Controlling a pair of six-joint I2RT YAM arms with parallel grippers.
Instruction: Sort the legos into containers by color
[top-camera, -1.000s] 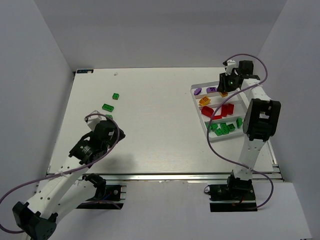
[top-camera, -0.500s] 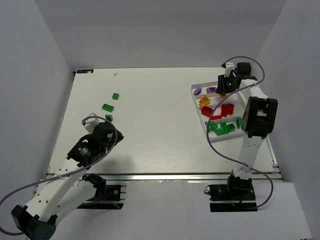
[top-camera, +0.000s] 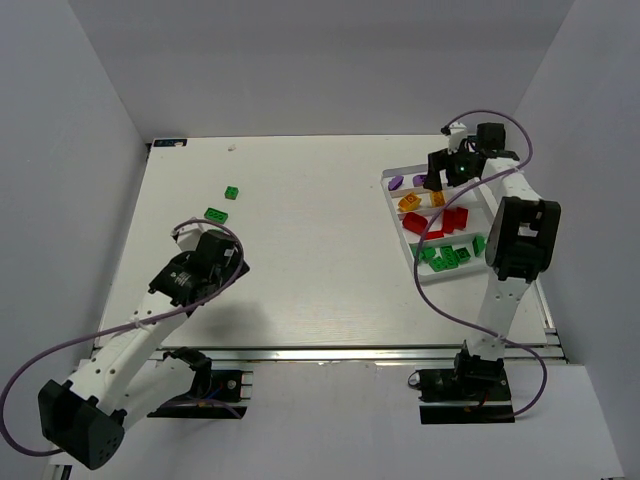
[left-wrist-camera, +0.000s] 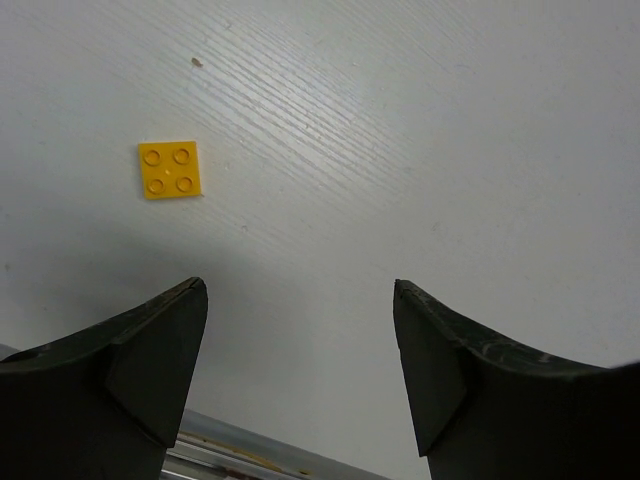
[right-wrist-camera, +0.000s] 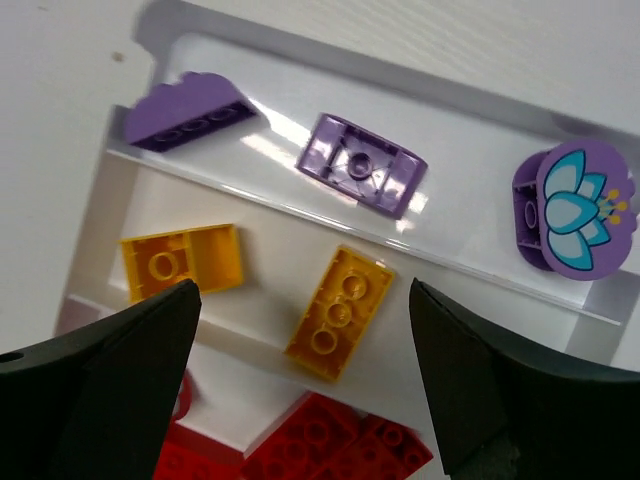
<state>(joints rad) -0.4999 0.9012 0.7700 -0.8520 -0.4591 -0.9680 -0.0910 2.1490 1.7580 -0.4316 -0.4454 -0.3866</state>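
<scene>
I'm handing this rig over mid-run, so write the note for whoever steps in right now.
Left gripper: jaws open, empty, above the table near a yellow plate.
Right gripper: jaws open, empty, over the tray.
Done: purple pieces, yellow bricks, red bricks and green bricks lie grouped by colour in the tray.
To do: the yellow plate and three loose green bricks on the table.

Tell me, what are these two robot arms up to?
They are sorting toy bricks by colour into a white tray. The right claw hangs open over the tray's yellow bricks. The left claw, open and empty, hovers above the table near a loose yellow brick. Three green bricks lie outside the tray.
</scene>
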